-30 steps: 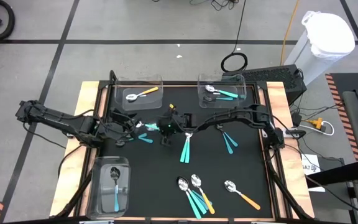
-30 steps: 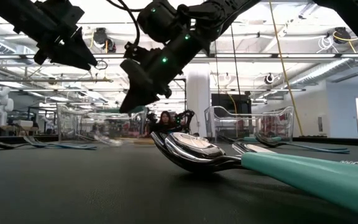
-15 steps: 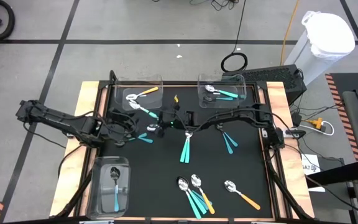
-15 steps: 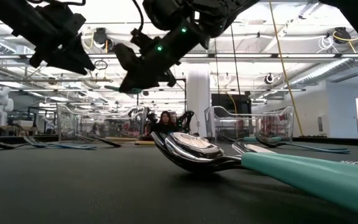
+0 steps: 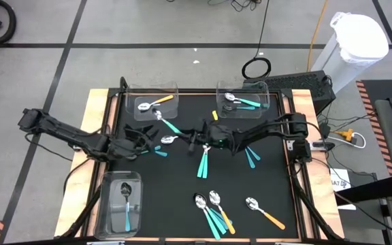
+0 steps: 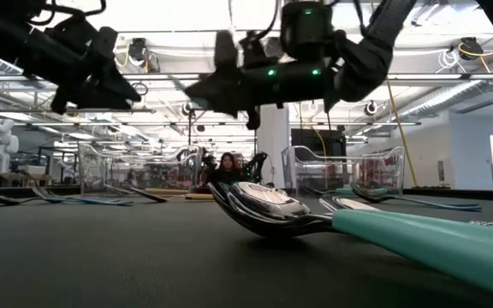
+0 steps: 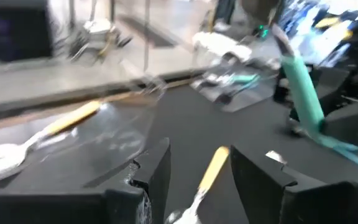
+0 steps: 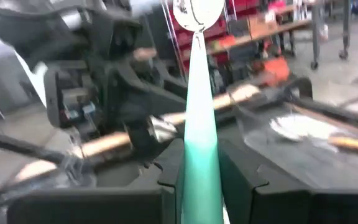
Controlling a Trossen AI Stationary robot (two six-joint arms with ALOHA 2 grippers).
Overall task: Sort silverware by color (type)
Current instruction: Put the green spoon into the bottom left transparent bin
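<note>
Just in front of the clear bin (image 5: 129, 92) that holds an orange-handled spoon, the right gripper (image 5: 188, 135) is clamped on the handle of a teal spoon (image 5: 169, 124), which it holds above the mat. The left gripper (image 5: 150, 140) waits nearby with its fingers apart and empty. The step looks like carrying the teal spoon off for sorting, so the next move calls for a swing away from that bin to the teal-spoon bin (image 5: 264, 92). A second ago the right gripper pointed down at the mat; it has since lifted and turned level.
</note>
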